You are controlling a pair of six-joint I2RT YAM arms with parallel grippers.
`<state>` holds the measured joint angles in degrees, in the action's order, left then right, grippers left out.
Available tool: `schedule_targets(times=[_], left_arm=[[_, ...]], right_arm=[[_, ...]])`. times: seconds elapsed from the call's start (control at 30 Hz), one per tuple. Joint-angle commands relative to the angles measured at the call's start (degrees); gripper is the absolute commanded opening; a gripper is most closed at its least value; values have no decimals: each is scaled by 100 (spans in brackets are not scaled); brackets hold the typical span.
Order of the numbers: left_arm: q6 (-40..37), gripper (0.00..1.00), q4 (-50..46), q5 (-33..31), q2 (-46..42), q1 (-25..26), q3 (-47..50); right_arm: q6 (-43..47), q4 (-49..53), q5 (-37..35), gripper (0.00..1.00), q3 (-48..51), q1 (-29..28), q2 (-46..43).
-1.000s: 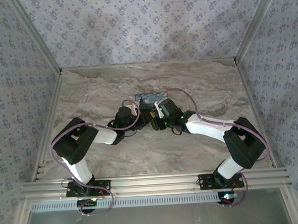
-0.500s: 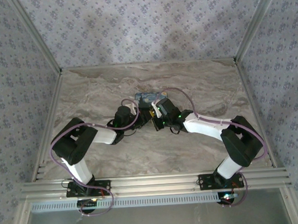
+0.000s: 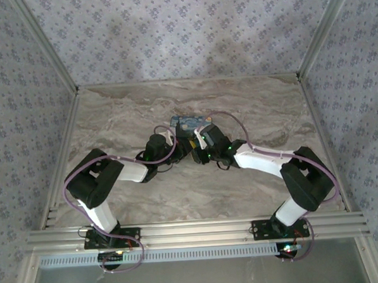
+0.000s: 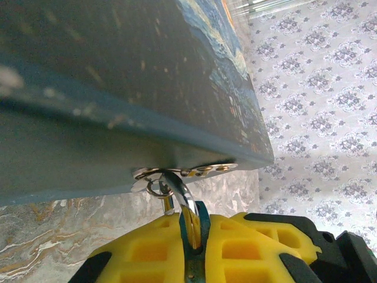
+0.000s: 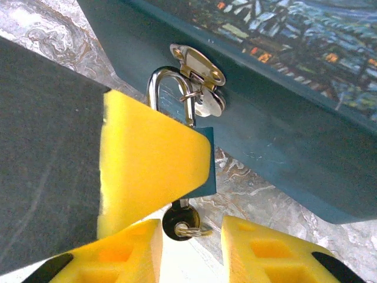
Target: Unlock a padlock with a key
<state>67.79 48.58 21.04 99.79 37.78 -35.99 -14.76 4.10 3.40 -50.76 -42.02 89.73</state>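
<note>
- Right wrist: padlock (image 5: 206, 168) hangs from the hasp (image 5: 197, 68) on the box (image 5: 283, 118) wall. Left gripper (image 4: 194, 227) has its pads pinched on the padlock body. Key (image 5: 178, 221) sits in the keyway, at the padlock end away from the hasp.
- Which way from the right gripper?
- Dead ahead. Right gripper (image 5: 194, 236) is spread, one pad each side of the key head. The head sits just off the tips, closer to one pad. Can't tell if it touches that pad.
- Axis?
- Key shaft is in line with the padlock body, running from the hasp straight toward the right gripper. My read: close on the head, then roll the wrist about that line.
- Risk?
- Small head with a ring hanging off it, so the pads could land on the ring instead. The left grip also has to resist the twist, or the padlock swings on the hasp.
- Top view?
- Both grippers meet at the box's near side, mid desk (image 3: 112, 120). Too small for detail.
</note>
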Motion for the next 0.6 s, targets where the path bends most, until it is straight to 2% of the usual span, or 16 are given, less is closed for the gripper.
schedule_targets(times=[0.0, 0.33, 0.57], left_arm=[[-22, 2, 347, 92, -122, 17, -25], [-147, 3, 266, 32, -32, 31, 99], [-109, 5, 452, -122, 344, 244, 101]], right_arm=[[-86, -26, -31, 35, 138, 25, -309], [-328, 113, -34, 35, 634, 87, -1120], [-671, 209, 25, 35, 955, 420, -1531]])
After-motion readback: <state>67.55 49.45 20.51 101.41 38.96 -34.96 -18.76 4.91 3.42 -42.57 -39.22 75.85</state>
